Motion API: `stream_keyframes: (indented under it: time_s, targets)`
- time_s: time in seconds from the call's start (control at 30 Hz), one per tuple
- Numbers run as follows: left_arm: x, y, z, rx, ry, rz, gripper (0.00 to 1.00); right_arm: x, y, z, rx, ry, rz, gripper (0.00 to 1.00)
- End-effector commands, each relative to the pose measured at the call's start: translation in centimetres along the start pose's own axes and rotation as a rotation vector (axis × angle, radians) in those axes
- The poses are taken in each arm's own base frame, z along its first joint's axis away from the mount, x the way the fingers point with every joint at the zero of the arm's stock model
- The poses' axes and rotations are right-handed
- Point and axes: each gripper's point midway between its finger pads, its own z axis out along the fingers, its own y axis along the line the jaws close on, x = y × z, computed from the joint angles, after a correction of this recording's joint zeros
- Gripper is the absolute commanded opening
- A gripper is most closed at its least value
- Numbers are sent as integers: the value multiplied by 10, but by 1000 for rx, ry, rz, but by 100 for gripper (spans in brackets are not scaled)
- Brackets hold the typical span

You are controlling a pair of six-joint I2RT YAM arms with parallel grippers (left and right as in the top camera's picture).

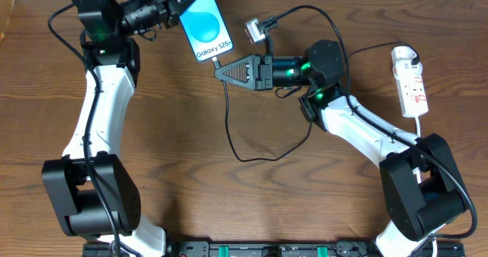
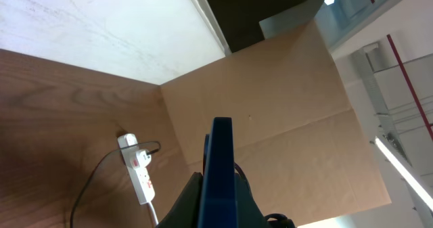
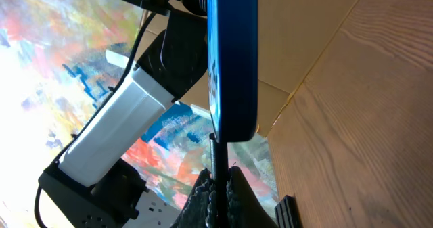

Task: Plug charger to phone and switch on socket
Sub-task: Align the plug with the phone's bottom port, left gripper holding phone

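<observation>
At the top middle of the overhead view, the left gripper [image 1: 174,4] is closed on the phone [image 1: 204,27], the right gripper [image 1: 222,70] pinches the charger [image 1: 228,120] plug touching the phone's bottom edge, and the socket [image 1: 410,81] lies far right.

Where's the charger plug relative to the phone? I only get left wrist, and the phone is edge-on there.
Observer: In right wrist, the charger plug meets the phone at its bottom edge. I can't tell if it's fully seated.
Operator: What's holding the plug?
Observer: The right gripper. Overhead shows it shut on the plug right below the phone.
Operator: Screen facing which way?
Observer: Up toward the overhead camera: bright blue, with the "Galaxy S25+" text readable.
</observation>
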Motion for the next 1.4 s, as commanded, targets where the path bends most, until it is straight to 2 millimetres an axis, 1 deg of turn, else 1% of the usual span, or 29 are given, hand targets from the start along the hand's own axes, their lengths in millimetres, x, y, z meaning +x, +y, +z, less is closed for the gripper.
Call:
stream_keyframes:
  time_s: [0.0, 0.13, 0.53, 1.37]
  targets:
    - [5, -11, 2, 22, 34, 34, 7, -9, 10, -3, -5, -31, -46, 1]
    - [7, -12, 1, 25, 48, 33, 7, -12, 8, -7, 2, -39, -46, 1]
    - [10, -12, 1, 29, 62, 34, 7, -14, 7, -9, 7, -47, -40, 1]
    - [11, -12, 1, 30, 66, 56, 7, -18, 7, -9, 10, -70, -46, 1]
